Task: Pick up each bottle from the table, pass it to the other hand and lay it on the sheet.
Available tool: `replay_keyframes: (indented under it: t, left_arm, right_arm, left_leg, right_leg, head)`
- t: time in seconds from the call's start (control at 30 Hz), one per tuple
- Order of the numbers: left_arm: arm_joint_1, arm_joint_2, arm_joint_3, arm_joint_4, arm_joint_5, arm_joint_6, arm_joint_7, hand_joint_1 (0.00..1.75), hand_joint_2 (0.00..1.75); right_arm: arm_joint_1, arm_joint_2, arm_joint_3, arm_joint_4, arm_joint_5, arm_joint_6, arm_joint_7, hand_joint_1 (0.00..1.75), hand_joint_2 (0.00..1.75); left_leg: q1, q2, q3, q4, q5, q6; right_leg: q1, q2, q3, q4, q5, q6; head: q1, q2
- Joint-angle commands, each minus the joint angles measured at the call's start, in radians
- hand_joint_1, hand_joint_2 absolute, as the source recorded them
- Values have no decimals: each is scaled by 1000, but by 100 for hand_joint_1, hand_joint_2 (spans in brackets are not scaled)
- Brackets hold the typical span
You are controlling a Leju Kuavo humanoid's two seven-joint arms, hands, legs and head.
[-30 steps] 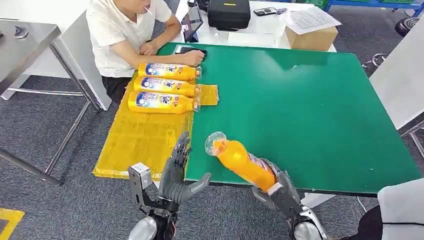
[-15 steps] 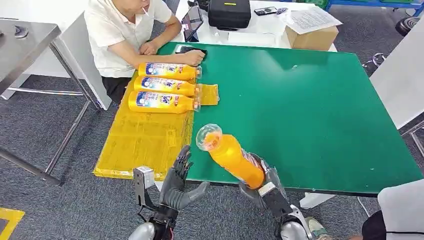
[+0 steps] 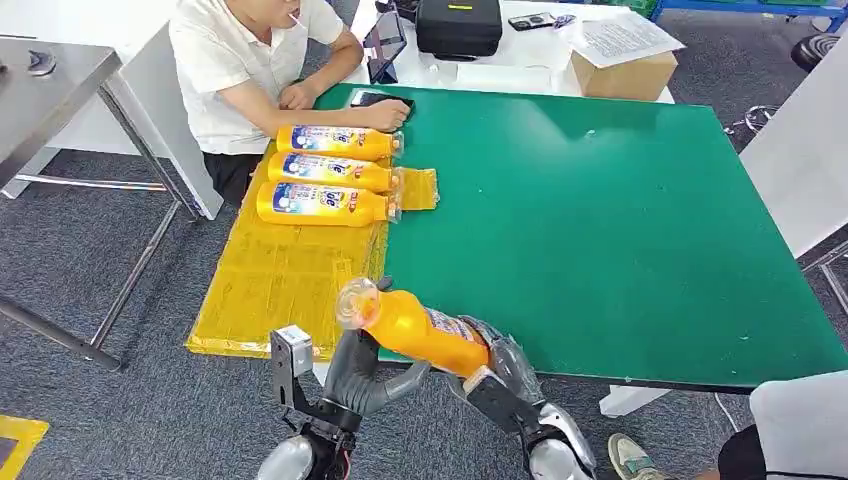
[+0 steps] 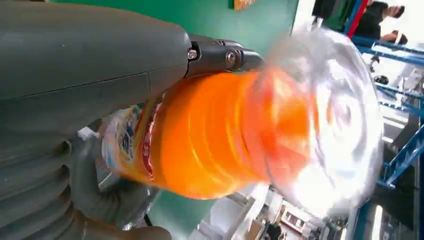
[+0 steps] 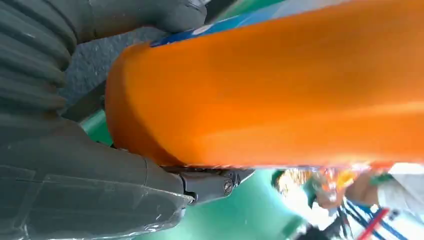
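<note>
My right hand [image 3: 500,362] grips the base of the orange plastic bottle [image 3: 415,327], tilted neck-first over the green table's [image 3: 620,220] near edge so my left hand [image 3: 365,375], open beneath it, can take it for the yellow sheet [image 3: 280,275].

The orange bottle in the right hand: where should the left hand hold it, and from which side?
Probably the upper body of the orange bottle, just below the clear cap. The right hand covers the base end, so the upper part is free. The left hand sits under it, palm open, so closing from below seems best.
</note>
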State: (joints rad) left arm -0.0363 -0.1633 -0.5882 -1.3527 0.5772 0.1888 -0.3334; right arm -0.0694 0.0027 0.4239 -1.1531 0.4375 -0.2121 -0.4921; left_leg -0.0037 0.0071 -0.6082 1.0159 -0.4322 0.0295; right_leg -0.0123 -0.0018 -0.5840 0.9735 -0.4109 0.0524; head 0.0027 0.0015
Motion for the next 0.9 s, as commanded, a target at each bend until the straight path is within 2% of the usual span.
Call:
replay_keyframes:
  t: [0.03, 0.27, 0.37, 0.47, 0.6, 0.7, 0.77, 0.9]
  left_arm:
    - [-37, 18, -35, 58, 2, -6, 5, 0, 175]
    - [-38, 31, -55, 59, -10, -18, 20, 0, 175]
    - [-46, 29, -67, 125, -20, 5, 68, 0, 175]
    - [-80, 13, -52, 235, 45, 10, 95, 0, 175]
    - [-123, -19, -21, 274, 64, 51, 54, 0, 175]
    - [-166, -39, -7, 304, 66, 91, 51, 0, 175]
    - [-162, -62, 30, 303, 109, 115, 46, 0, 175]
    - [-156, -65, 31, 291, 174, 152, 70, 0, 175]
  right_arm:
    - [-82, 29, 56, 172, -14, -7, 3, 175, 175]
    - [-86, 28, 58, 182, -29, -2, 2, 175, 175]
    - [-94, 32, 67, 193, 0, -54, 7, 175, 175]
    - [-115, 50, 102, 193, 8, -65, -1, 175, 175]
    - [-126, 79, 156, 179, -1, -47, -3, 175, 175]
    - [-125, 73, 201, 155, 22, -86, 1, 175, 175]
    - [-126, 69, 219, 147, 33, -113, 9, 175, 175]
    - [-125, 58, 258, 130, 54, -158, 13, 175, 175]
  left_leg:
    - [0, 0, 4, -2, -1, -1]
    - [1, 0, 3, -1, -1, -1]
    - [0, 0, 3, -2, -1, -2]
    - [0, 1, 3, -2, 0, -2]
    - [1, 1, 3, -1, -1, -2]
    - [1, -1, 1, 0, 0, -2]
    - [1, -1, 2, -1, 0, -3]
    - [1, -1, 2, 0, -1, -2]
  right_leg:
    - [0, 1, 3, -1, -1, -2]
    - [0, 1, 3, -1, -1, -2]
    - [0, 1, 3, -1, -1, -2]
    - [0, 1, 3, -1, 0, -2]
    - [1, 2, 2, 0, -1, -3]
    - [1, -1, 1, 1, -1, -2]
    - [1, -1, 2, 0, -1, -2]
    - [1, -1, 3, 0, -2, -2]
  head:
    - [0, 0]
    - [0, 0]
    - [0, 0]
    - [0, 0]
    - [0, 0]
    - [0, 0]
    - [0, 0]
    - [0, 0]
